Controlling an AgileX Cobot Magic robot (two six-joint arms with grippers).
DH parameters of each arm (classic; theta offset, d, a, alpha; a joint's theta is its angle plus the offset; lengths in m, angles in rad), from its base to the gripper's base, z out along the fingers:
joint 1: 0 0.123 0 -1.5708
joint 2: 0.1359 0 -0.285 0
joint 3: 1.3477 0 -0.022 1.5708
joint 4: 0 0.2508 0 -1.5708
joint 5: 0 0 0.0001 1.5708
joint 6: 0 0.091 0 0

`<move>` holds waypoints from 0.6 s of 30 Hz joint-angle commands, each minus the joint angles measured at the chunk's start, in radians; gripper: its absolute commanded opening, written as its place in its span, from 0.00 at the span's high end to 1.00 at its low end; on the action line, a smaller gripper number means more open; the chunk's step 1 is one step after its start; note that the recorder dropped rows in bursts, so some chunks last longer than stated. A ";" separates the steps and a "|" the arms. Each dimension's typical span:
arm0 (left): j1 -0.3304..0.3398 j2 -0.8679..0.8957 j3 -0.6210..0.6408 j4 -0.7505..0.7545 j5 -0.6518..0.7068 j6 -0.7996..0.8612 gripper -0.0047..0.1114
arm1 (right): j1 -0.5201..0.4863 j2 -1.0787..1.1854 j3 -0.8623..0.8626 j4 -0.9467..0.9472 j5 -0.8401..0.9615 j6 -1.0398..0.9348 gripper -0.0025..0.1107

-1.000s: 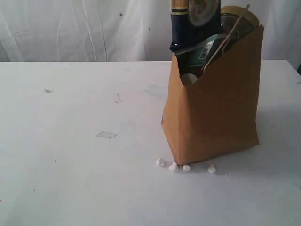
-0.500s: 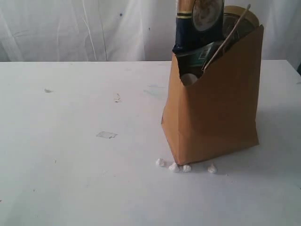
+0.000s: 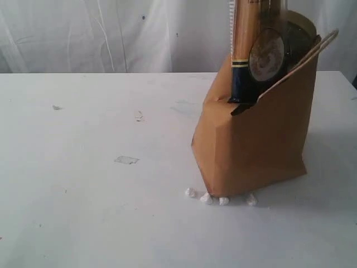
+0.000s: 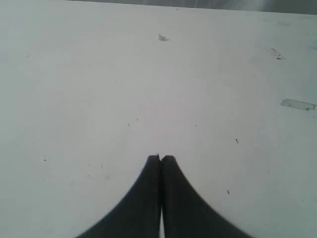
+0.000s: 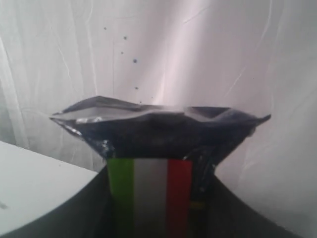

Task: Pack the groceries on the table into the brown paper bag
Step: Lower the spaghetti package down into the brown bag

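Table (image 3: 83, 223): white, flat, being occupied toward three o'clock by one brown paper bag (image 3: 262, 145), which is being borne upright. White crumbs (image 3: 207, 197), four, being carried in a row at the bag's six o'clock, just beside its base. Pale patch (image 3: 126, 160), dark scuff (image 3: 139, 116) and speck (image 3: 57, 108) being displayed at its nine to ten o'clock.

You've got a plain kraft-brown paper bag (image 3: 256, 151) on a white table (image 3: 83, 212). Your spaghetti packet (image 3: 244, 39) is golden-tan with a navy band and a round emblem. Its end is dark navy with green, white and red stripes. The jar lid (image 3: 304, 22) behind looks gold, I think.
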 commanded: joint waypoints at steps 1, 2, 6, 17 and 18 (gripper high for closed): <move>0.003 -0.005 0.001 -0.002 -0.003 -0.005 0.96 | -0.002 -0.020 -0.013 -0.011 -0.218 -0.067 0.98; 0.003 -0.005 0.001 -0.002 -0.003 -0.005 0.96 | -0.002 -0.020 -0.013 -0.013 -0.229 -0.067 0.98; 0.003 -0.005 0.001 -0.002 -0.003 -0.005 0.96 | -0.002 -0.020 -0.013 -0.041 -0.109 -0.133 0.98; 0.003 -0.005 0.001 -0.002 -0.003 -0.005 0.96 | -0.002 -0.037 -0.013 -0.076 -0.120 -0.140 0.98; 0.003 -0.005 0.001 -0.002 -0.003 -0.005 0.96 | -0.002 -0.037 -0.013 -0.073 -0.087 -0.139 0.98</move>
